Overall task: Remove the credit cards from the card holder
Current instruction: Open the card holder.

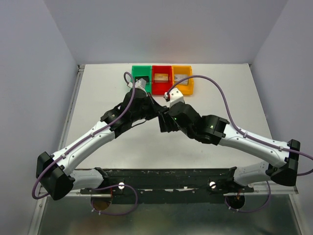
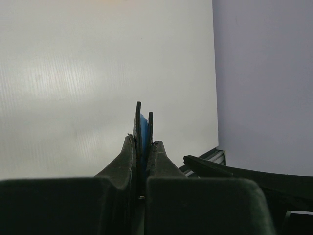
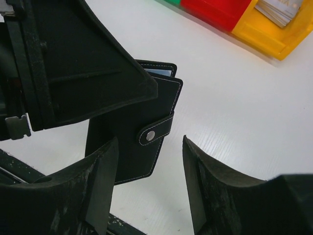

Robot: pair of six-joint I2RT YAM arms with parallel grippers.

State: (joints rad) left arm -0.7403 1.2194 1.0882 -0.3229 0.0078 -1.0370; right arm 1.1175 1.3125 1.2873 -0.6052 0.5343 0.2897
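Right wrist alone shows the snap strap (image 3: 155,132); right fingers (image 3: 208,186) apart, left fingers (image 2: 124,159) clamping the card holder (image 3: 132,159).

White table (image 1: 146,147), pale lilac walls (image 1: 166,29)

Counted three bins: green bin (image 1: 142,68), red bin (image 1: 161,91), orange bin (image 1: 182,68). Saw one card holder (image 3: 132,156) and two arms, left arm (image 1: 93,137) and right arm (image 1: 249,144). Could not number the grey cards (image 3: 281,10) stacked inside.

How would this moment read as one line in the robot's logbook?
left claw: shut on card holder | right claw: open, facing its strap | holder: strap snapped shut
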